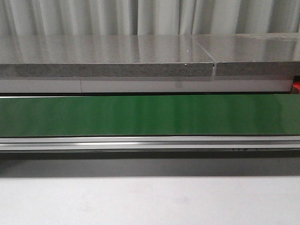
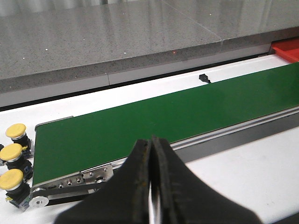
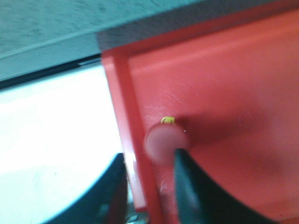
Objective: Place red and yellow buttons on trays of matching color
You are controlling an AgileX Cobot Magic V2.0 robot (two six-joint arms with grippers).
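Red plastic fills the right wrist view: the red tray sits beyond the right pincer, whose jaws stand spread, one finger outside the tray's wall and the other inside it. A red button rests on the tray floor just past the inner finger, touching or nearly touching it; the blur keeps me from saying which. Judging by that, the red button looks delivered, and the risk is in the withdrawal: if the inner finger is against the cap, lifting or swinging away could drag it or tip it over, and the outer finger could catch the tray wall and shove the whole tray.

On the other side, the left pincer is pressed together and holds nothing. Past it runs the green conveyor belt, and at the belt's near end, just off its roller, three yellow buttons stand in a tight row on the white desk. Reaching for one could knock its neighbours, since they stand so close. No yellow tray shows in any view. Beyond the belt lies a grey stone counter.
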